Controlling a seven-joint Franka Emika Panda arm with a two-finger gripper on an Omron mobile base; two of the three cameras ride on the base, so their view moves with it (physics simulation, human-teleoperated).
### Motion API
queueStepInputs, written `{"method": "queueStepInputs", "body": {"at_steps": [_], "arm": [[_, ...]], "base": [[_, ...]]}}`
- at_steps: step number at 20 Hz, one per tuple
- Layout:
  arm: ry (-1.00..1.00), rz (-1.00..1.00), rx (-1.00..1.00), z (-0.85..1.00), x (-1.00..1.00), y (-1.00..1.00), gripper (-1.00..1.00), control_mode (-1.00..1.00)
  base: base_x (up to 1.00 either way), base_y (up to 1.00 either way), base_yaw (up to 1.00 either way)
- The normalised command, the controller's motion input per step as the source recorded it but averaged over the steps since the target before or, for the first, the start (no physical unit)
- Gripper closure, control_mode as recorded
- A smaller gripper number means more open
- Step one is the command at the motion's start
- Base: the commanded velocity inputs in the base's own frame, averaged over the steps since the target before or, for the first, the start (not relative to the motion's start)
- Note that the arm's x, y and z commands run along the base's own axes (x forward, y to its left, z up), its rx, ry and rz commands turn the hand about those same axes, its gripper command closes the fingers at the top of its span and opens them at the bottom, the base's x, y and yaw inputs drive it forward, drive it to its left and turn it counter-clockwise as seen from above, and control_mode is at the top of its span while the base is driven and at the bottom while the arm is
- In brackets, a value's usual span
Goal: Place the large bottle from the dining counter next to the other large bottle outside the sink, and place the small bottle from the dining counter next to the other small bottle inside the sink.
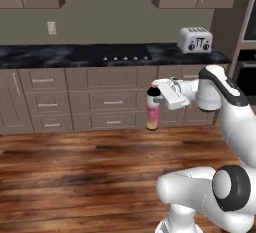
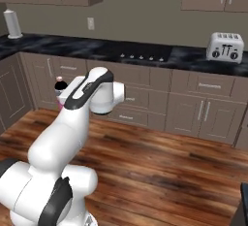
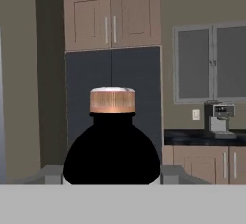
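Pink and yellow below a dark shoulder, the bottle (image 1: 152, 111) hangs upright in mid-air, carried above the wooden floor (image 1: 75, 172) in front of the beige drawer fronts. The pincer (image 1: 156, 92) is clenched on its upper part, just beneath the cap, with the white hand reaching sideways from the arm. From the right base view a little of the bottle (image 2: 60, 88) peeps out behind the arm's upper link, cap upward. In the hand view the bottle (image 3: 112, 151) stands very close, a black rounded shoulder topped by a copper-coloured cap, with a grey fingertip (image 3: 51, 173) pressed at either side of it.

Behind the carried bottle runs the wall bench (image 1: 60, 55), dark and marbled, with a row of stove knobs (image 1: 125, 58) near its middle. A silver toaster (image 1: 195, 40) sits towards the bench's right end. A paper towel roll (image 2: 13, 24) stands at its far left end in the right base view. The hand view looks towards a tall dark fridge (image 3: 113, 103) and a coffee machine (image 3: 219, 118) on another stretch of bench.
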Motion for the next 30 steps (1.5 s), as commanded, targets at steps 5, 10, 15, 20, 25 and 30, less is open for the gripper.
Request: {"method": "queueStepInputs", "body": {"at_steps": [5,10,15,20,25,30], "arm": [[0.0,0.0,0.0,0.0,0.0,0.0,1.0,1.0],[0.0,0.0,0.0,0.0,0.0,0.0,1.0,1.0],[0.0,0.0,0.0,0.0,0.0,0.0,1.0,1.0],[0.0,0.0,0.0,0.0,0.0,0.0,1.0,1.0],[0.0,0.0,0.0,0.0,0.0,0.0,1.0,1.0],[0.0,0.0,0.0,0.0,0.0,0.0,1.0,1.0]], "base": [[0.36,0.01,0.0],[0.51,0.02,0.0],[0.52,0.02,0.0],[0.44,0.0,-0.05],[0.39,0.0,-0.12],[0.35,0.0,-0.16]]}}
